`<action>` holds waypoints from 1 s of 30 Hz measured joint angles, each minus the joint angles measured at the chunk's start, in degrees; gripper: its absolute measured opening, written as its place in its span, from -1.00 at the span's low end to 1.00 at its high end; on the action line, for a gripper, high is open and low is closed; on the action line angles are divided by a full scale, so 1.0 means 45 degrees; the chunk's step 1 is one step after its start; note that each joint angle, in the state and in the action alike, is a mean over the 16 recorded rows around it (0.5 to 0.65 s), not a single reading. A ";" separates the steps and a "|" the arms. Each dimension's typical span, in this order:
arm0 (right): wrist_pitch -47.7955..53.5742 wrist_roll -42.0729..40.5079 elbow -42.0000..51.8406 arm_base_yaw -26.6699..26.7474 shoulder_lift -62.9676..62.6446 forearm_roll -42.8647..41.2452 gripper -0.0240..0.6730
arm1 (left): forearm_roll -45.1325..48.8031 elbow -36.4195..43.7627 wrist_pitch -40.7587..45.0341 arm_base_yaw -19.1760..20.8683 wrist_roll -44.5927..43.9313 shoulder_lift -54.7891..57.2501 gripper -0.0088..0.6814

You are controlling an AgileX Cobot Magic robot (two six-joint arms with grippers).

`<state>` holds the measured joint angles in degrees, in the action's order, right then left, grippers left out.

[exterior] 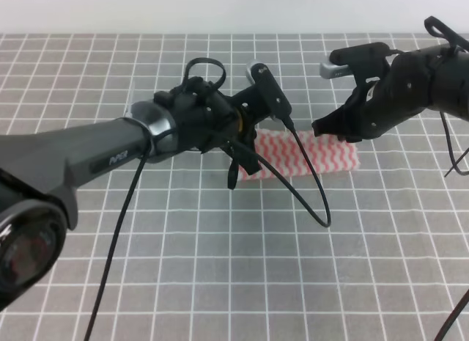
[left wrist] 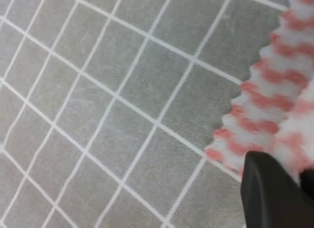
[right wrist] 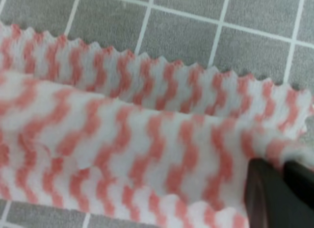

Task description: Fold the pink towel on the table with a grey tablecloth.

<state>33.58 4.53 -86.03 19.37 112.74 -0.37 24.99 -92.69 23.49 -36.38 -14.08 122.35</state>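
**Inspector:** Your pink towel [exterior: 315,155] lies on the table with a grey tablecloth [exterior: 220,268], toward the far middle of the exterior high view, as a narrow band running left to right. Both your arms are over it, one at each end.

**Operator:** What does the left side show?

**Inspector:** Your left gripper [exterior: 245,161] sits at the towel's left end, largely hidden by the arm's own body and a looping black cable [exterior: 311,187]. In the left wrist view a dark finger [left wrist: 272,193] shows at the lower right with the striped cloth [left wrist: 274,105] pressed right against it, the zigzag edge lying on the grey grid [left wrist: 98,115]. You appear to be clenched on that end of the towel.

**Operator:** And the right?

**Inspector:** Your right gripper [exterior: 330,126] is at the towel's far right edge. The right wrist view shows one layer of the towel [right wrist: 122,139] raised and doubled over a lower layer whose pinked edge rests flat on the tablecloth [right wrist: 186,32]. A dark finger [right wrist: 267,196] at the lower right has the upper layer running into it. You appear to be grasping the towel there as well, though the fingertips themselves are out of sight.
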 joint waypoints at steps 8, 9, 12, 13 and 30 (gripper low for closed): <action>-0.0317 0.0006 -0.0018 -0.0007 0.0024 -0.0005 -0.98 | -0.0066 -0.0133 -0.0371 0.0210 0.0021 0.0062 -0.97; -0.0325 0.0010 -0.0018 -0.0007 0.0046 -0.0005 -0.98 | -0.0075 -0.0138 -0.0398 0.0222 0.0022 0.0090 -0.97; -0.0359 0.0017 -0.0018 -0.0010 0.0108 -0.0017 -0.98 | -0.0097 -0.0143 -0.0485 0.0239 0.0023 0.0212 -0.97; -0.0356 0.0020 -0.0018 -0.0007 0.0155 -0.0026 -0.98 | -0.0103 -0.0143 -0.0528 0.0239 0.0024 0.0260 -0.97; -0.0515 0.0338 -0.0017 -0.0245 0.0487 -0.0284 -0.95 | -0.0155 -0.0154 -0.1552 0.0249 0.0018 0.0638 -0.96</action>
<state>31.26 6.05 -86.11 18.27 114.93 -1.65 24.30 -93.39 16.50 -35.26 -14.00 125.22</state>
